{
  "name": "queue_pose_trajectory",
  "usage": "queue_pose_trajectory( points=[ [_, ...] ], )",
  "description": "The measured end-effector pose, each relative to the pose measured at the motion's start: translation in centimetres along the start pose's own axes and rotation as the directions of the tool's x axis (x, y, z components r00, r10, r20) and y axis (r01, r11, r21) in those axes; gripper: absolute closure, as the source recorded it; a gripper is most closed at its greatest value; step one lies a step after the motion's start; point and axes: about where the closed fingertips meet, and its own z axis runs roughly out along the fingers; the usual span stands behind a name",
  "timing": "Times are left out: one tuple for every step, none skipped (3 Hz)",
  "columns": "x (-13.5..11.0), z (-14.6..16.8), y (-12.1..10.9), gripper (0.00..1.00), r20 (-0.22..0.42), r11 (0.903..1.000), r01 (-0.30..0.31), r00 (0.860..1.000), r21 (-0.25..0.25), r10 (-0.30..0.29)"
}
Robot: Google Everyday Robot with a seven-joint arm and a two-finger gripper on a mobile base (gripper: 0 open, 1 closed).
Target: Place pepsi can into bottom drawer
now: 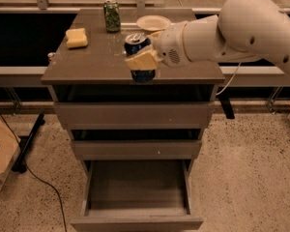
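The pepsi can (137, 45), dark blue with a silver top, is held in my gripper (144, 57). The yellowish fingers (141, 60) are closed around its middle. The can hangs in the air at the front edge of the cabinet top (96, 62), lifted off the surface. The bottom drawer (137, 190) is pulled out below, a wide shallow tray with nothing in it that I can see. My white arm (232, 30) reaches in from the right.
A green patterned can (111, 15), a white bowl (153, 22) and a yellow sponge (77, 37) sit on the cabinet top. The two upper drawers (135, 115) are shut. A cardboard box (0, 153) and a cable lie on the floor at left.
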Motion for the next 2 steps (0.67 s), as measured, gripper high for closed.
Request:
queue_pose_trajectory(
  points=[
    [1.1, -1.7, 5.3, 1.0, -0.024, 0.9994, -0.035, 0.999, 0.0, 0.035],
    [3.1, -1.1, 9.7, 1.0, -0.03, 0.9975, -0.068, 0.997, -0.02, 0.067]
  ],
)
